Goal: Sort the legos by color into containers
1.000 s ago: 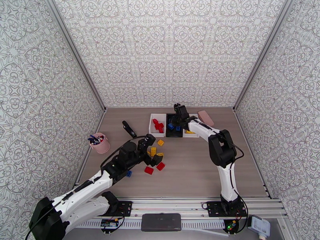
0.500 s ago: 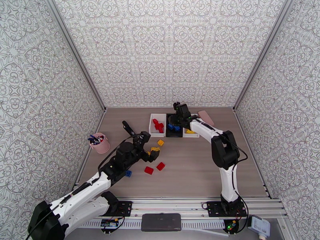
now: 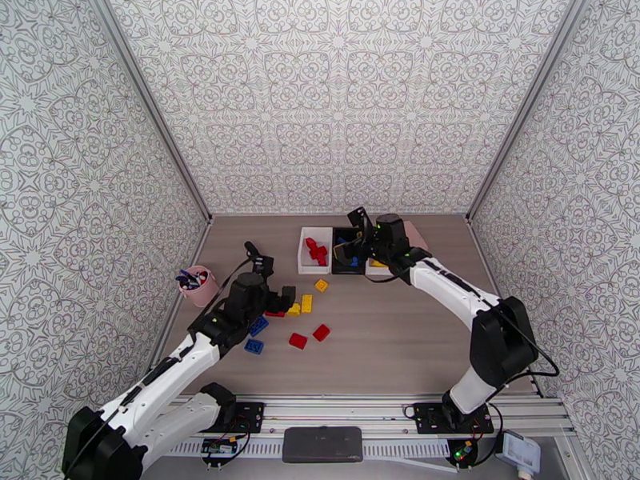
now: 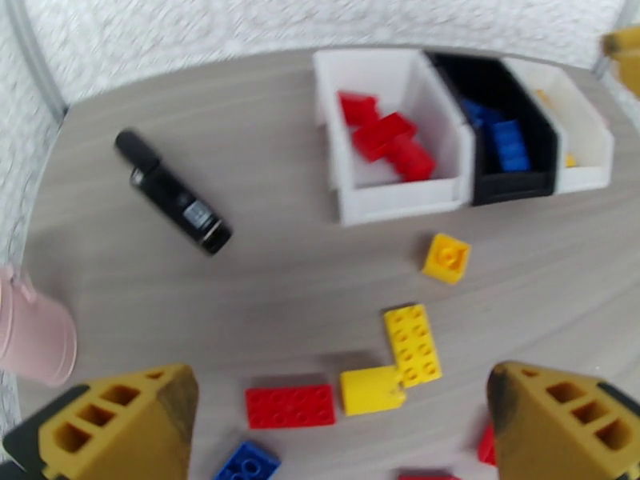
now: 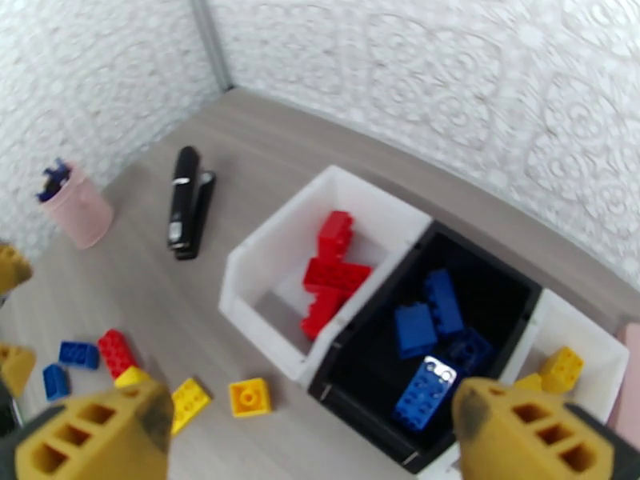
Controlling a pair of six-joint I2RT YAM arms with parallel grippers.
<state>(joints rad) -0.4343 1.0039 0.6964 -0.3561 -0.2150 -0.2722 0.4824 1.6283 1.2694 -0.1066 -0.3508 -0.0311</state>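
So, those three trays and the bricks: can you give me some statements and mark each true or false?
1. The black tray holds blue bricks. True.
2. Red ones share that tray. False: the red bricks lie in a white tray beside it.
3. The left gripper and the right gripper are both open and empty. True.
4. Every yellow one is already in a tray. False: several yellow bricks lie on the table.
5. The pen holder has fallen over. False: the pink cup stands upright.
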